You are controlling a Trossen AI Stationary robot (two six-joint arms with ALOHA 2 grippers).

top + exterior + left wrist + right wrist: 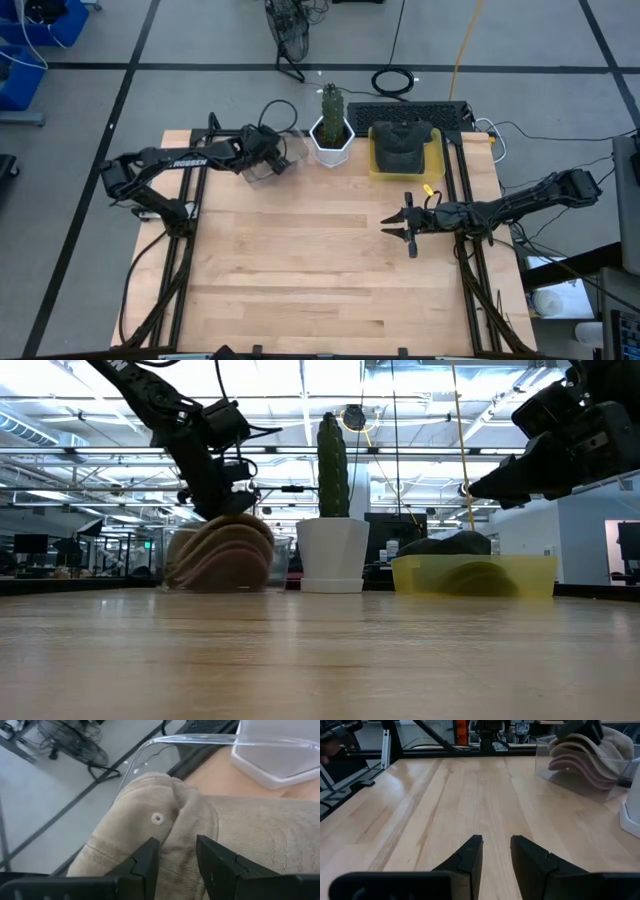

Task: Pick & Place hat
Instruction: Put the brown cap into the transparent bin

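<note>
- beige hat (262, 163), in the high view, sits in a clear bin (283, 152) at the tabletop's far left edge, our left gripper (272, 158) upon it.
- low view: that claw (232, 510) presses the stack's top.
- left wrist: fingers (145, 862) are parted over the crown, not yet grasping it; we judge grasping, then lifting, comes next.
- right wrist: right gripper (496, 851) hangs released, empty, right of the table's centre.

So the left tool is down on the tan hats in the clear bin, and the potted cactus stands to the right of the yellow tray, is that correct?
Not quite. The left tool is indeed on the tan hats in the clear bin, but the potted cactus stands between that bin and the yellow tray, on the tray's left, as the high view shows.
</note>
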